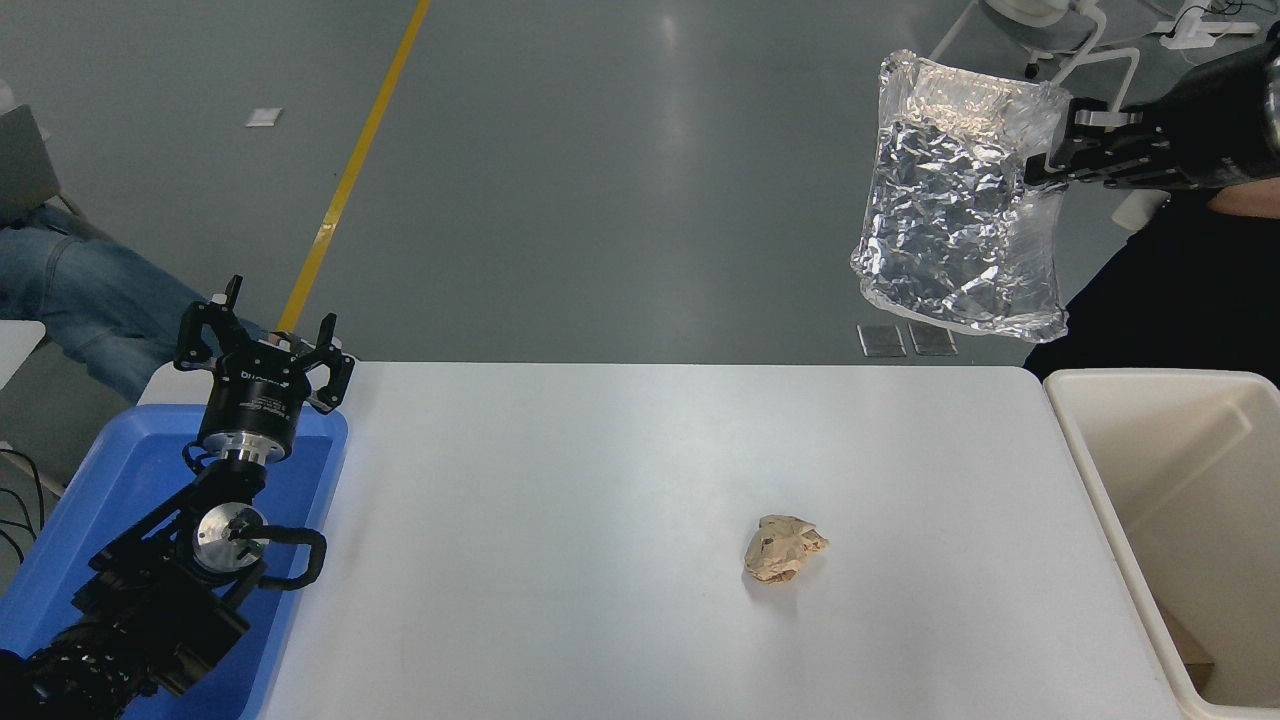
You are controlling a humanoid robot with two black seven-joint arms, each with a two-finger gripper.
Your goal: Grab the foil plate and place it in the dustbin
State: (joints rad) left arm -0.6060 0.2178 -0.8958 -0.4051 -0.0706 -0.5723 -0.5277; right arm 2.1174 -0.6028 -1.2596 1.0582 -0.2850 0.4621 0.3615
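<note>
At the far left, a person's leg in blue jeans (70,300) stretches along the floor beyond the white table (600,560). Just inside that, a shallow blue plastic tray (120,480) sits by the table's left edge, and the robot's black left arm rises over it from the lower corner. Its left gripper (262,345) points up and away, jaws spread apart with nothing between them.

Across the grey floor runs a yellow line (350,170), slanting up from behind that gripper.

Moving right, the tabletop carries one small crumpled brown paper wad (785,549), lying alone right of centre and well apart from everything else.

Up above the table's far right corner hangs the shiny silver crinkled foil plate (955,200), roughly rectangular with rounded corners and flat edges. It is lifted well clear of the table, tipped nearly on edge with its flat side facing the camera. The black right gripper (1055,160) comes in from the right edge and is clamped on the plate's upper right edge.

Below and to the right, the large cream rectangular plastic dustbin (1090,470) stands against the table's right edge, its deep inside open to view. The plate is up and left of its opening, not over it. Behind the arm, a person in black clothing (1180,290) fills the right side.
</note>
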